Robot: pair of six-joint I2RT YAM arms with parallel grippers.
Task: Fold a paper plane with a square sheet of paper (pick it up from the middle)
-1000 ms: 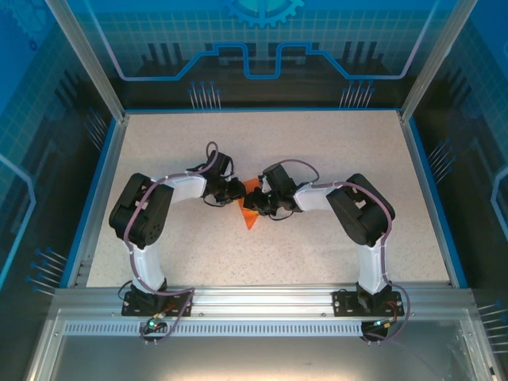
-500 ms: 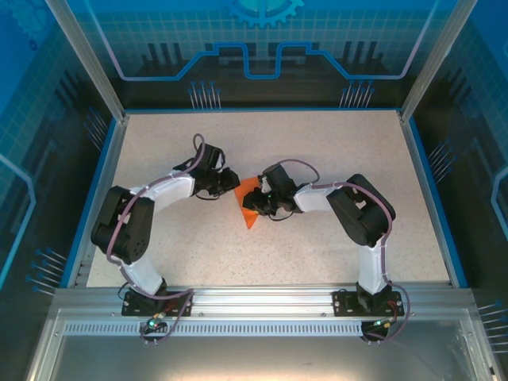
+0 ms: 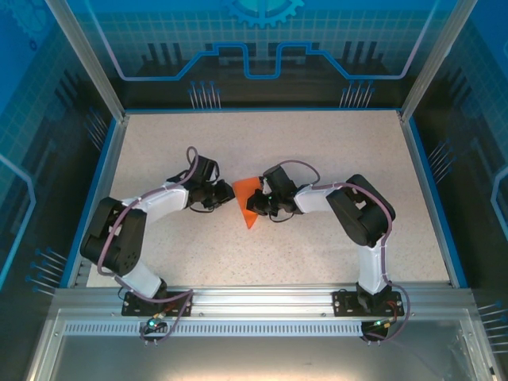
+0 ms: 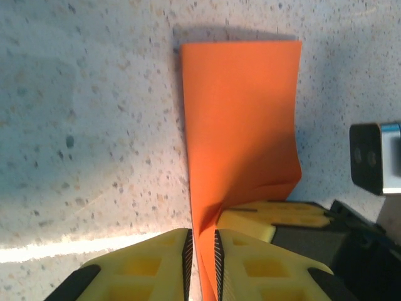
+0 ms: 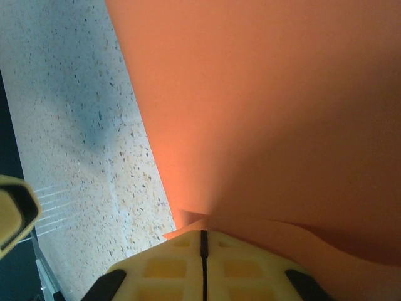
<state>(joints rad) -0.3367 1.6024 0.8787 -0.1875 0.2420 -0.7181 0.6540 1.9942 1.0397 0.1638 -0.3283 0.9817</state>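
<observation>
Only right claw (image 5: pixel 202 234) pinches thin orange paper (image 3: pixel 243 197) folded into a pointed wedge

I record paper (image 4: pixel 241 125): plain bright orange | table (image 3: pixel 317 151): pale beige, dark-speckled | my left fingers (image 4: pixel 150 266): yellow, black ribbed pads | my right fingers (image 5: pixel 169 269): yellow, black seam | enclosure walls (image 3: pixel 262 48): blue, grid-patterned

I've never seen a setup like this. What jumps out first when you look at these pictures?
The bright orange paper in the middle of the table, folded to a point toward the near edge. The right gripper is shut on one edge, and the left gripper sits at the opposite edge.
</observation>
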